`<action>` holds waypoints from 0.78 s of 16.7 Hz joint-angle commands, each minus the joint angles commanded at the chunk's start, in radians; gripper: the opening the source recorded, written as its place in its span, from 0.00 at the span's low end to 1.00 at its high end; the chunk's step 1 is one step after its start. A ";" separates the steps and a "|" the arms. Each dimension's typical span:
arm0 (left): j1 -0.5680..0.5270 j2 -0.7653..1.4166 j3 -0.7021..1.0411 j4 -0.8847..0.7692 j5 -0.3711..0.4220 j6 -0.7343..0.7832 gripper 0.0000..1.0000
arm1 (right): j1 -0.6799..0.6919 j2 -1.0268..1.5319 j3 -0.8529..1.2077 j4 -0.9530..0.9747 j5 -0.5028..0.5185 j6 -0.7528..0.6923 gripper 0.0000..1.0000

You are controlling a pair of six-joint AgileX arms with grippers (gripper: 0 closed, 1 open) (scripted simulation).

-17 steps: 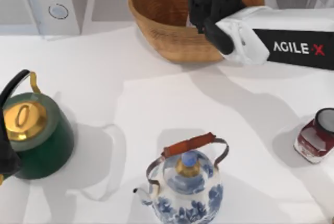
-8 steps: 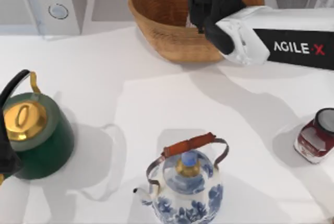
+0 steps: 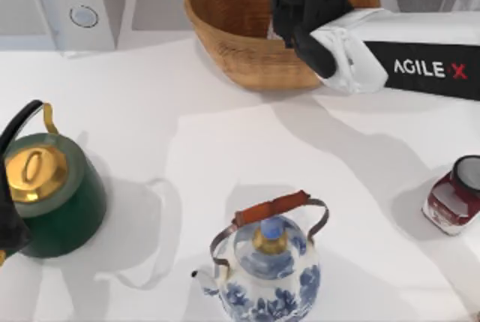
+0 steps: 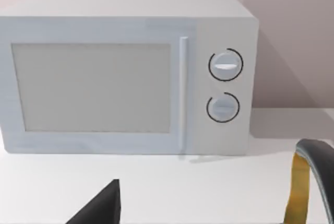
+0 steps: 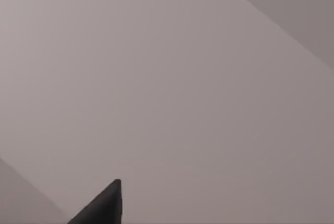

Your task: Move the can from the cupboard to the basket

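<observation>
White table, pale wall behind

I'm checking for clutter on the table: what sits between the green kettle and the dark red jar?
In the top view, the blue-and-white kettle stands between the green kettle and the dark red jar, slightly nearer the front edge.

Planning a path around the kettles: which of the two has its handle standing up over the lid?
The blue-and-white kettle at the table's near edge: its brown-wrapped handle arches over the lid. The green kettle, at the left, has a black handle off to one side.
</observation>
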 joint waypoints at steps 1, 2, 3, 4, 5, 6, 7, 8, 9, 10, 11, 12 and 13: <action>0.000 0.000 0.000 0.000 0.000 0.000 1.00 | 0.000 0.000 0.000 0.000 0.000 0.000 1.00; 0.000 0.000 0.000 0.000 0.000 0.000 1.00 | 0.000 0.000 0.000 0.000 0.000 0.000 1.00; 0.000 0.000 0.000 0.000 0.000 0.000 1.00 | 0.000 0.000 0.000 0.000 0.000 0.000 1.00; 0.000 0.000 0.000 0.000 0.000 0.000 1.00 | 0.002 0.000 0.000 0.000 0.000 0.000 1.00; 0.000 0.000 0.000 0.000 0.000 0.000 1.00 | 0.002 0.000 0.000 0.000 0.000 0.000 1.00; 0.000 0.000 0.000 0.000 0.000 0.000 1.00 | -0.001 -0.008 -0.008 -0.002 -0.005 0.000 1.00; 0.000 0.000 0.000 0.000 0.000 0.000 1.00 | -0.007 -0.023 -0.025 -0.005 -0.016 0.001 1.00; 0.000 0.000 0.000 0.000 0.000 0.000 1.00 | -0.017 -0.047 -0.050 -0.010 -0.032 0.003 1.00; 0.000 0.000 0.000 0.000 0.000 0.000 1.00 | -0.029 -0.080 -0.083 -0.016 -0.053 0.005 1.00; 0.000 0.000 0.000 0.000 0.000 0.000 1.00 | -0.044 -0.121 -0.125 -0.025 -0.080 0.007 1.00; 0.000 0.000 0.000 0.000 0.000 0.000 1.00 | -0.061 -0.170 -0.176 -0.035 -0.111 0.009 1.00; 0.000 0.000 0.000 0.000 0.000 0.000 1.00 | -0.080 -0.229 -0.235 -0.046 -0.146 0.011 1.00; 0.000 0.000 0.000 0.000 0.000 0.000 1.00 | -0.101 -0.295 -0.302 -0.059 -0.183 0.013 1.00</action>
